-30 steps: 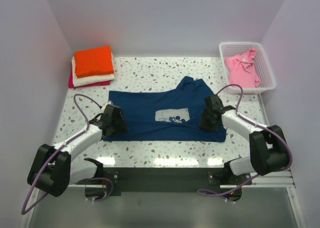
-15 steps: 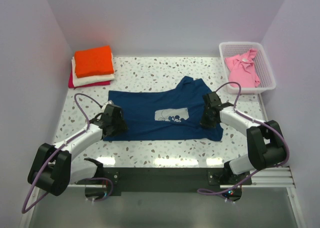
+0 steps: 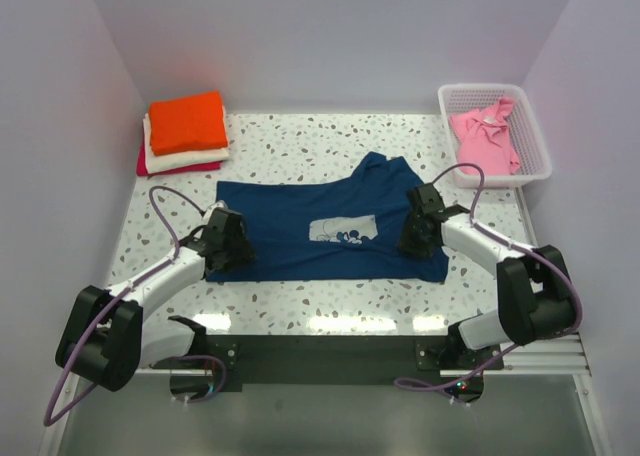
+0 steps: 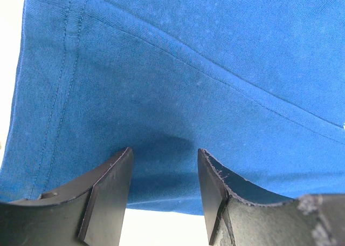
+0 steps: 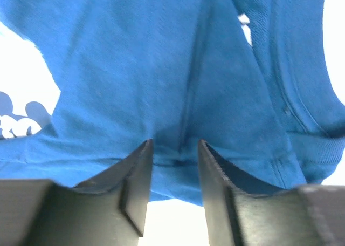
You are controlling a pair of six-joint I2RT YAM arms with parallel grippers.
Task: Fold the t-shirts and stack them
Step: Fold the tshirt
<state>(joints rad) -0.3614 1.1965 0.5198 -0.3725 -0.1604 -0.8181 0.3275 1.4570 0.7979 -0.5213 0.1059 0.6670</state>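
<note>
A navy blue t-shirt (image 3: 300,226) with a white chest graphic lies spread out in the middle of the table. My left gripper (image 3: 228,246) stands part open at its left end, fingers (image 4: 108,192) down near the hem, blue cloth between them. My right gripper (image 3: 415,234) is open at the shirt's right end, its fingers (image 5: 137,181) straddling a crease in the blue cloth (image 5: 178,95). A folded stack (image 3: 185,126) of orange, cream and magenta tees sits at the back left. A crumpled pink t-shirt (image 3: 485,141) lies in the basket.
The white lattice basket (image 3: 540,151) stands at the back right corner. Grey walls close in the table on three sides. A strip of speckled tabletop (image 3: 330,296) runs between the shirt and the arm bases.
The right gripper shifted slightly inward and farther back, and the shirt's right lower edge drew in a little. The left arm has not moved.
</note>
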